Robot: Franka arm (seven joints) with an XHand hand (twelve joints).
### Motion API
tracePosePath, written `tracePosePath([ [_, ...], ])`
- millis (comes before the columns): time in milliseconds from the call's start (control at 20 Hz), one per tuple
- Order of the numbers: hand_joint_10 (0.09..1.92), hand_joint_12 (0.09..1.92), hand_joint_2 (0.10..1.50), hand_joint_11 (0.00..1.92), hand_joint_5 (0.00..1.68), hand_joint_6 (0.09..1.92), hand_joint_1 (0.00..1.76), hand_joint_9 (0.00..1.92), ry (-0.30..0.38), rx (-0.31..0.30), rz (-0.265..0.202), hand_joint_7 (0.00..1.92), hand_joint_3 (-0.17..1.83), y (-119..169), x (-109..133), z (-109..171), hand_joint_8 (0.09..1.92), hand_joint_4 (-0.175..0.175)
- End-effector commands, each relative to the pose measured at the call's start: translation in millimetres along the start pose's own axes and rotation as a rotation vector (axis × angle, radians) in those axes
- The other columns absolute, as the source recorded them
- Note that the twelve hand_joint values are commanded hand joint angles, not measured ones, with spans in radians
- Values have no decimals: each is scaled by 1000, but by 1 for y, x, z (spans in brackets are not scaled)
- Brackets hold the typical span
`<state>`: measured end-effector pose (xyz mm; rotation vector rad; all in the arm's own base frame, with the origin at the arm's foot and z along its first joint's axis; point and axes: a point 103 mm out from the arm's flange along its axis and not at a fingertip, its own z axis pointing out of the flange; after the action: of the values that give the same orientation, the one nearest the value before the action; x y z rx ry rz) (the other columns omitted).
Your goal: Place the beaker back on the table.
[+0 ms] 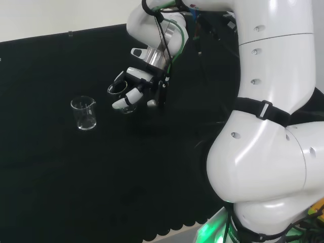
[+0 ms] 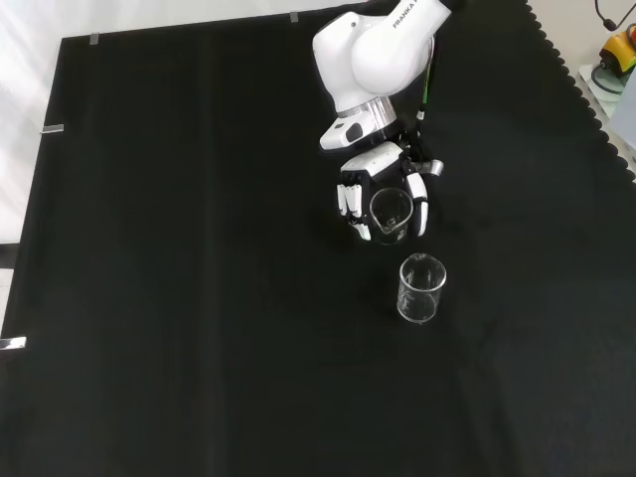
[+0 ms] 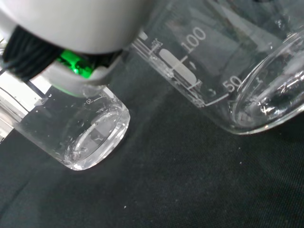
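1. Spare clear beaker (image 2: 421, 288) stands upright on the cloth, looks empty.
2. Black cloth (image 2: 179, 298) covers the bench; scalloped edge at front view's right.
3. Small silvery clips (image 2: 53, 128) on the cloth's left and top edges.
4. Yellow-red object (image 2: 618, 50) off the cloth, front view's top right.

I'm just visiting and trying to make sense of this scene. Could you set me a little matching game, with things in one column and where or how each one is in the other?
Things:
1. hand
2. held beaker
3. standing beaker
4. black cloth

States:
A. upright on the cloth, touched by nothing
B. covers the whole bench
C. fingers curled round a glass vessel
D. gripped in the fingers, above the cloth

Pairs: 1-C, 2-D, 3-A, 4-B
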<state>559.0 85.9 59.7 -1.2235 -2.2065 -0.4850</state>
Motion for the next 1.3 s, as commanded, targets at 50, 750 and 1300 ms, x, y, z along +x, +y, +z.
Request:
tracePosePath([
  [50,87,808,598,1108,1466,262,1327,1652,4,4,-1,1587,647,0,-1,2,87,-175],
  [750,87,817,610,1106,1461,262,1326,1649,-4,3,19,1582,629,-3,-6,10,87,-175],
  [1300,87,883,835,991,1201,548,1215,1512,-9,37,4,1359,247,-11,-5,8,428,-65],
])
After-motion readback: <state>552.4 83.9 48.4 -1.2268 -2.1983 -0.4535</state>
